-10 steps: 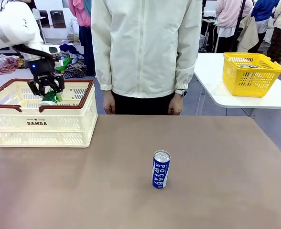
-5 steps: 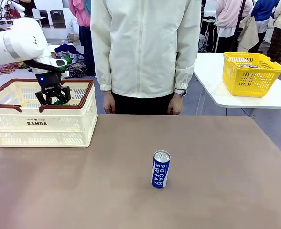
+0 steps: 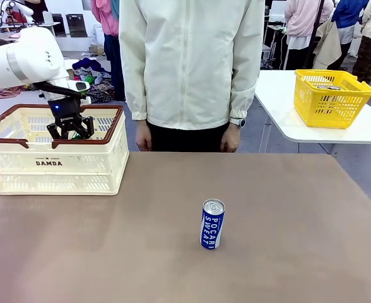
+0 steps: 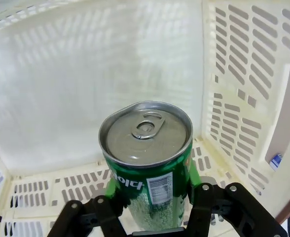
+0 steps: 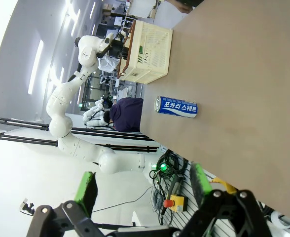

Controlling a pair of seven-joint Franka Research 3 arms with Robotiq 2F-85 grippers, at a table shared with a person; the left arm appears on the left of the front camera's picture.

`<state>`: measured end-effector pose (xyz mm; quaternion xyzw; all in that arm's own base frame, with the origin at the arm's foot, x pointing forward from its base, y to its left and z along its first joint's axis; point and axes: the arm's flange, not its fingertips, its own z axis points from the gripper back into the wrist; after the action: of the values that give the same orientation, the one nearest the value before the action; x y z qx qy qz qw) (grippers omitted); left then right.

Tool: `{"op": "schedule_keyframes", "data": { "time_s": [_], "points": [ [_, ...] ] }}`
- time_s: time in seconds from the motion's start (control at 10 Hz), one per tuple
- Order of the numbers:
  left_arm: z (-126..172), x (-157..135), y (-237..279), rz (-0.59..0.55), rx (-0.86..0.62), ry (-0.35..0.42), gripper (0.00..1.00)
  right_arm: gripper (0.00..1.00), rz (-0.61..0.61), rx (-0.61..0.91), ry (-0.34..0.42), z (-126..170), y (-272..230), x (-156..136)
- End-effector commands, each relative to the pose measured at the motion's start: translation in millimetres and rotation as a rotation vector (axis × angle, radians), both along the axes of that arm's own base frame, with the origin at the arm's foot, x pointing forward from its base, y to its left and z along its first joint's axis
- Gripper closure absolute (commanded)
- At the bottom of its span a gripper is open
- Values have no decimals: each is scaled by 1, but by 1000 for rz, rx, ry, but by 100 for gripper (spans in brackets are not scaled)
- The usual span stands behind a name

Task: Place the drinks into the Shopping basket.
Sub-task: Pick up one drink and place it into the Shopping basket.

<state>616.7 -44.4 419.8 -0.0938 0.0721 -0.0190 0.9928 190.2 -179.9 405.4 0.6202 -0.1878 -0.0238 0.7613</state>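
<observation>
Left gripper: your left gripper (image 3: 70, 131) is reaching down inside the basket (image 3: 53, 164), just below its brown rim and toward its far right corner.
Left grip: in the left wrist view its fingers (image 4: 104, 210) are clamping the green can (image 4: 145, 148) from both sides, low on its body, with the pads pressing against the wall of the can.
Green can: it is sitting upright between those fingers, silver top and pull tab facing the camera, with the slotted cream walls all around it. You are not getting a clear look at its base, so it may be resting on the basket floor or hanging just above it.
Right gripper: your right gripper (image 5: 144, 186) is hovering off the edge of the table (image 3: 286, 240) with its fingers spread wide and gripping nothing.
Blue can: it is standing upright on the table (image 3: 212, 224), near the middle, well apart from the basket and from both grippers.
Basket: it is sitting at the table's far left corner, its label facing you.
Person: a person in a cream jacket (image 3: 192, 63) is standing at the far edge, both hands hanging at the sides and touching nothing.
Background: a yellow basket (image 3: 330, 98) is sitting on a white side table (image 3: 280, 107) off to the right.
</observation>
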Motion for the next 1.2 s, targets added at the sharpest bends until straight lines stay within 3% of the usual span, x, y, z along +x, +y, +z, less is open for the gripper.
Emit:
{"op": "schedule_keyframes", "data": {
  "time_s": [0.0,0.6,0.9,1.1],
  "points": [
    [9,-1,0,31,36,-15,0,0,-10,13,-1,7,0,2],
    [31,-13,1,65,50,-81,0,0,-10,13,-1,7,0,2],
    [105,-55,12,13,-88,-193,0,0,-10,13,-1,7,0,2],
    [153,-104,30,-213,-338,-152,0,0,-10,13,-1,7,0,2]
  ]
}}
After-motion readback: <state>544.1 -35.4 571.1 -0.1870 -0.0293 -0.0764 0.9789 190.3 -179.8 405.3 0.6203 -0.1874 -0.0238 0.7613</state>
